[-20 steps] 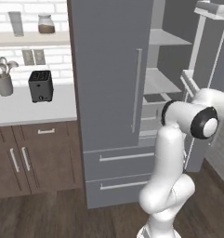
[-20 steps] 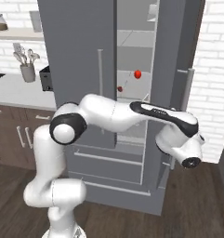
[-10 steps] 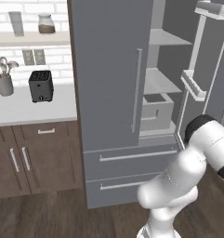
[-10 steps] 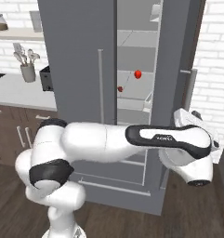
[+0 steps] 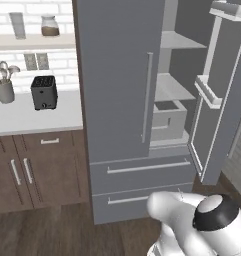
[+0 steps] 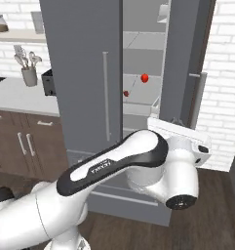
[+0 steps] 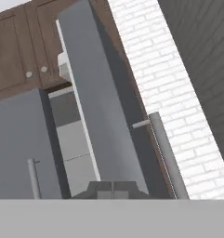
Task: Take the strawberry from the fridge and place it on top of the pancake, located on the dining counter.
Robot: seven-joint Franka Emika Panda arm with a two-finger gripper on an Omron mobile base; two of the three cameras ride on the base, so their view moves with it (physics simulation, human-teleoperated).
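Right base view: the fridge (image 6: 85, 73) is standing with its right door swung open.
The strawberry (image 6: 145, 78) is sitting on a shelf inside the fridge; the fingers (image 7: 112, 190) are resting pressed together, gripping nothing, just before that open door.

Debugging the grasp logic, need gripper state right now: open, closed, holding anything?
Gripper: shut, the two fingertips meet with nothing between them. It is pointed at the open fridge door; the strawberry sits on a fridge shelf.
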